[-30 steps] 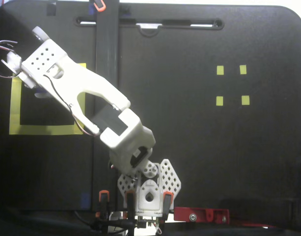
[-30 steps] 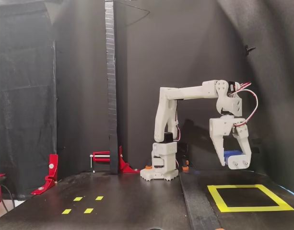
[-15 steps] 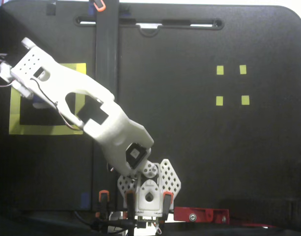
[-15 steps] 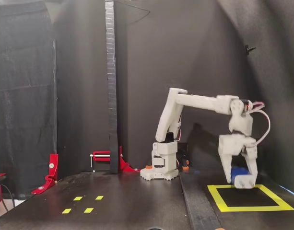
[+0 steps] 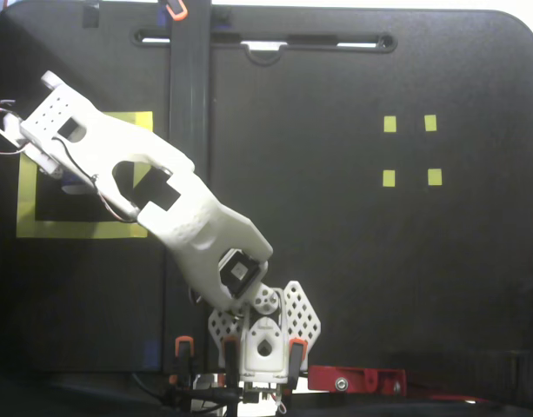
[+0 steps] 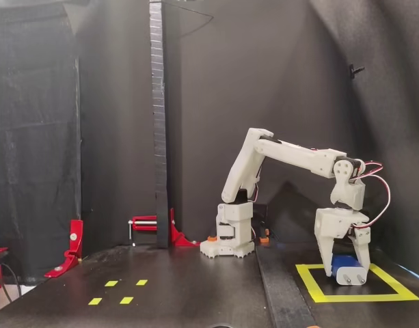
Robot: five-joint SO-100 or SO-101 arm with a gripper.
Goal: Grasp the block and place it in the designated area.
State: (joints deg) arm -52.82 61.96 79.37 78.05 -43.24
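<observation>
Side fixed view: gripper (image 6: 347,272) clamps the block (image 6: 344,262) low inside the yellow square (image 6: 312,285).
Block sits by the square's far edge; letting go crooked could tip it onto the tape.

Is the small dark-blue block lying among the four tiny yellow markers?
No, the small dark-blue block sits in the white tool over the yellow-taped square.

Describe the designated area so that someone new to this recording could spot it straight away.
In the side-on fixed view, follow the white robot arm out to its gripper, which is shut on the small dark-blue block. Beneath it on the black table lies the large square of wide yellow tape. Unlike the four tiny yellow square markers, it is one big outline.
</observation>
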